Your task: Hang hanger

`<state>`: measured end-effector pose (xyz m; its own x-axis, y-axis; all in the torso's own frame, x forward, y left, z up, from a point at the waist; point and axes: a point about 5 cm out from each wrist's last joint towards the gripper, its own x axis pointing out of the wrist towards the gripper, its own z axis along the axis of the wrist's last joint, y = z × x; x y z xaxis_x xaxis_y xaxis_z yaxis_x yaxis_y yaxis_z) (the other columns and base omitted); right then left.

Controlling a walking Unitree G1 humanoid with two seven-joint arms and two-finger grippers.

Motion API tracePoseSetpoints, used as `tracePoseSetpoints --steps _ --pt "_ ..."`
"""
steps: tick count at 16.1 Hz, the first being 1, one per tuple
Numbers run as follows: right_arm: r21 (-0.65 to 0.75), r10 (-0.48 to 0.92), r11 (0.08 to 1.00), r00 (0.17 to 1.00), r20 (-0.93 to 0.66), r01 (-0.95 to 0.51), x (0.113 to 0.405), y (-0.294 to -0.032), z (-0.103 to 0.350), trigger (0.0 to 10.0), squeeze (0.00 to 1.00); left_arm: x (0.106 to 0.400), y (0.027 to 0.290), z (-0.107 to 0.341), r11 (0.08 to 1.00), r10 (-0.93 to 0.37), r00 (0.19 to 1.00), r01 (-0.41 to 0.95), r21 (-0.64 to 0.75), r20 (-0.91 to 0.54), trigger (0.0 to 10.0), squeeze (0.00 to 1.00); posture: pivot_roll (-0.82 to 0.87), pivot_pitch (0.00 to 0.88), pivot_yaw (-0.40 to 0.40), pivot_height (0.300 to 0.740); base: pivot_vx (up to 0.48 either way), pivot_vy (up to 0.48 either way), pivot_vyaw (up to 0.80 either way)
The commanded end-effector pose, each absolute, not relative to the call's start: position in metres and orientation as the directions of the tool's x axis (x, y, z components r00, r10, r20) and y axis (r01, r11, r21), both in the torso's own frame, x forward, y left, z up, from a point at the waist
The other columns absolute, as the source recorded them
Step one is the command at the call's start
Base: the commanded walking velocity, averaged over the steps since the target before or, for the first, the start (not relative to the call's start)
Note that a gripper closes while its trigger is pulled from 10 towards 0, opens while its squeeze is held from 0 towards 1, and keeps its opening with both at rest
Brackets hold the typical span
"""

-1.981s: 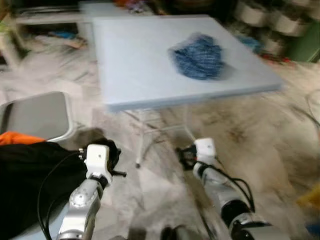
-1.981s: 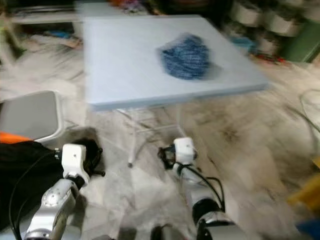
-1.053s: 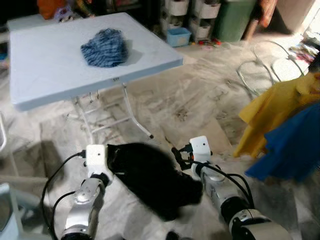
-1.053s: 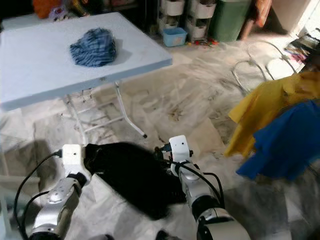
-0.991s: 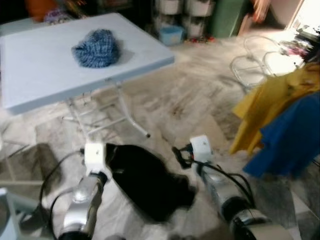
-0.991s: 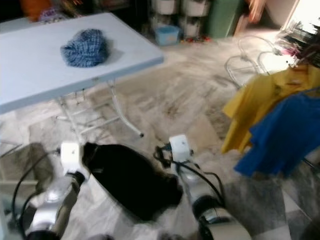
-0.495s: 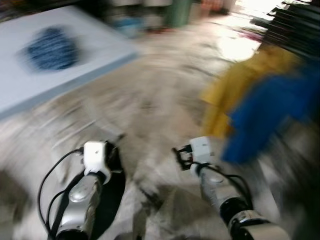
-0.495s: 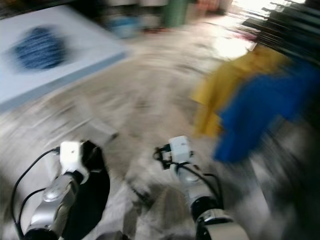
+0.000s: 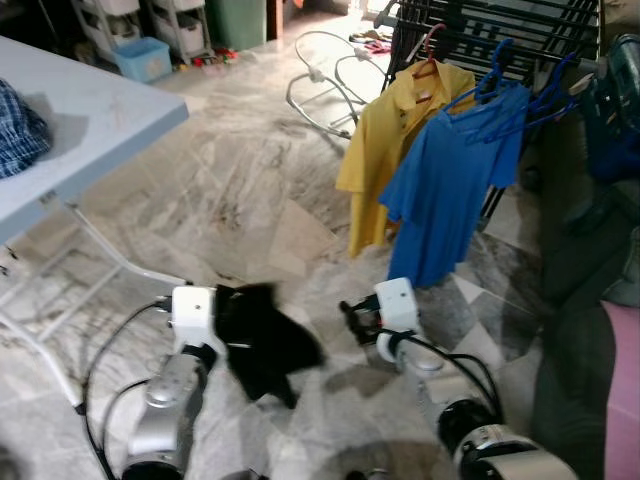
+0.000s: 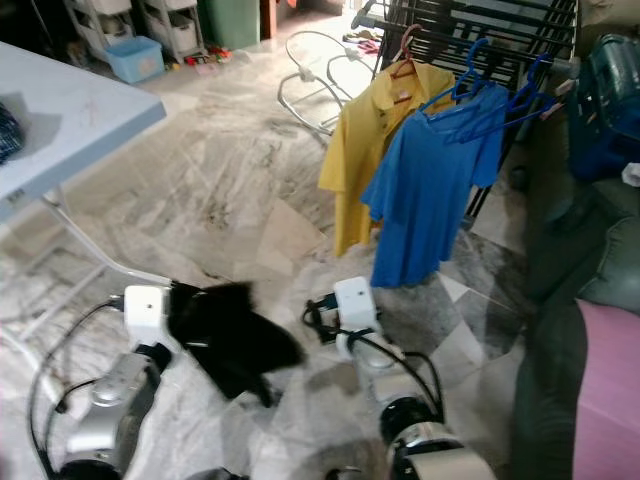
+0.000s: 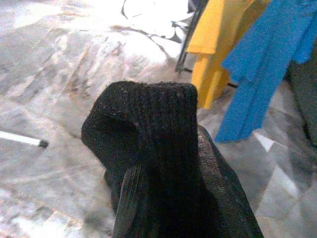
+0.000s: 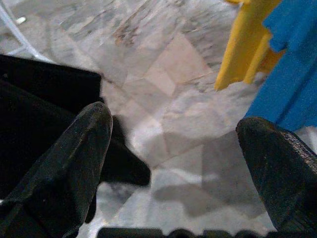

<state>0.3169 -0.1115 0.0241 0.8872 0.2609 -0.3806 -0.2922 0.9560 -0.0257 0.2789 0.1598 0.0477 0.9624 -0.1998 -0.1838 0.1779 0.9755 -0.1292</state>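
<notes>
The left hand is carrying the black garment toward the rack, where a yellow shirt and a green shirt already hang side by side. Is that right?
Not quite. The second shirt is blue, not green: the left eye view shows a blue shirt hanging beside the yellow shirt on the rack. The rest holds: the left hand has the black garment.

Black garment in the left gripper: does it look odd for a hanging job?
Somewhat. The black garment hangs bunched from the left gripper, with no hanger visible on it, unlike the yellow shirt and blue shirt on the rack. The right gripper has its fingers open, holding nothing.
</notes>
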Motion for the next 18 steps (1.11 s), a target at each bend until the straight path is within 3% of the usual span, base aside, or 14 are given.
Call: tracePoseSetpoints --steps 1,8,13,18 --pt "-0.026 0.25 0.96 0.897 -0.364 -0.278 0.32 -0.1133 0.0281 10.0 0.0 0.2806 0.1583 0.0548 0.972 -0.22 0.965 0.203 -0.119 -0.144 10.0 0.0 0.04 0.117 -0.038 0.74 0.251 0.0 -0.8" --pt "-0.044 0.237 0.962 0.903 -0.359 -0.27 0.3183 -0.1165 0.0268 10.0 0.0 0.2828 0.1544 0.0543 0.968 -0.242 0.959 0.228 -0.107 -0.149 10.0 0.0 0.02 0.111 -0.034 0.74 0.385 0.0 -0.75" --pt "-0.051 0.234 0.961 0.901 -0.365 -0.27 0.3174 -0.1178 0.0255 10.0 0.0 0.2827 0.1521 0.0499 0.966 -0.245 0.955 0.226 -0.123 -0.167 10.0 0.0 0.02 0.09 -0.043 0.74 0.338 0.34 -0.58" --pt "-0.062 0.248 0.955 0.895 -0.37 -0.29 0.3171 -0.1158 0.0251 10.0 0.0 0.2836 0.1526 0.0448 0.968 -0.239 0.953 0.22 -0.118 -0.184 10.0 0.0 0.02 0.064 -0.053 0.74 0.271 0.396 0.0"
